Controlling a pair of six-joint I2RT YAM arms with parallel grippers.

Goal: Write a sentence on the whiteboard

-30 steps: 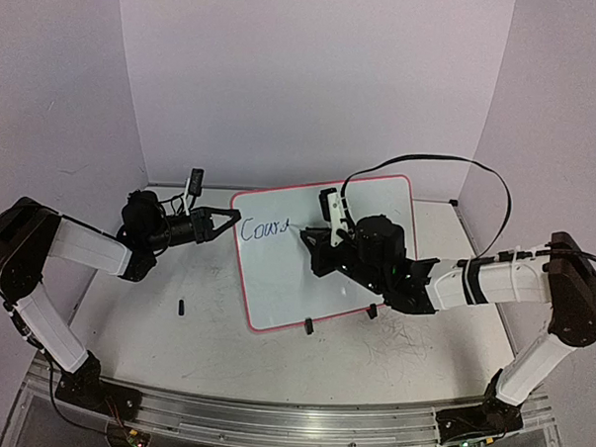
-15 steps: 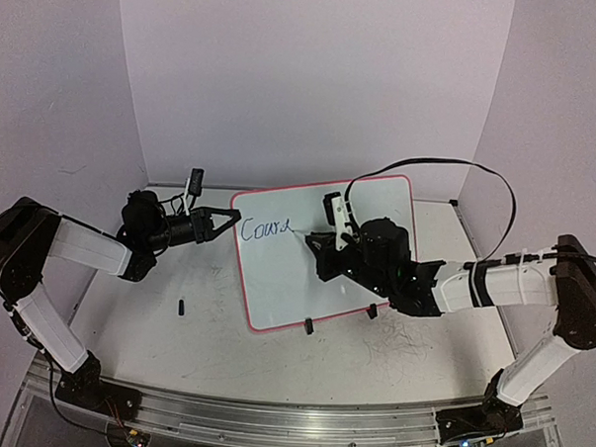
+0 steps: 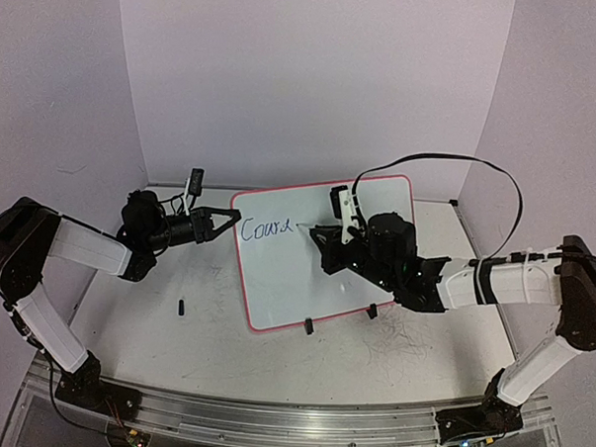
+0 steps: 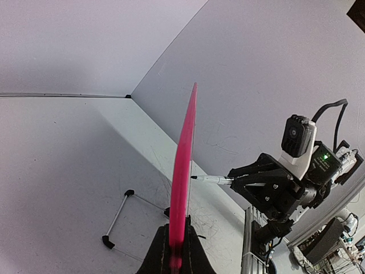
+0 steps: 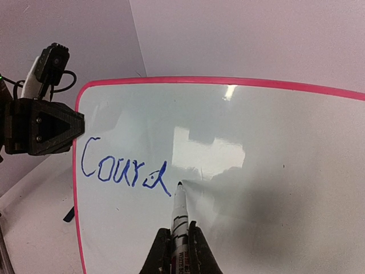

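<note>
Inside left pincer (image 3: 234, 218): whiteboard (image 3: 286, 282) edge | right pincer (image 5: 179, 237) grips marker (image 5: 179, 208) beside sentence (image 5: 114, 166)

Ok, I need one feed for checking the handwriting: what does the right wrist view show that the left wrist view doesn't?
Right wrist only: the whiteboard face-on, with the sentence reading "Coura". Left wrist only: the board edge-on, a thin pink line rising from the jaws of the left gripper, with no writing visible. Both: the marker held in the right gripper, its tip at the board.
</note>
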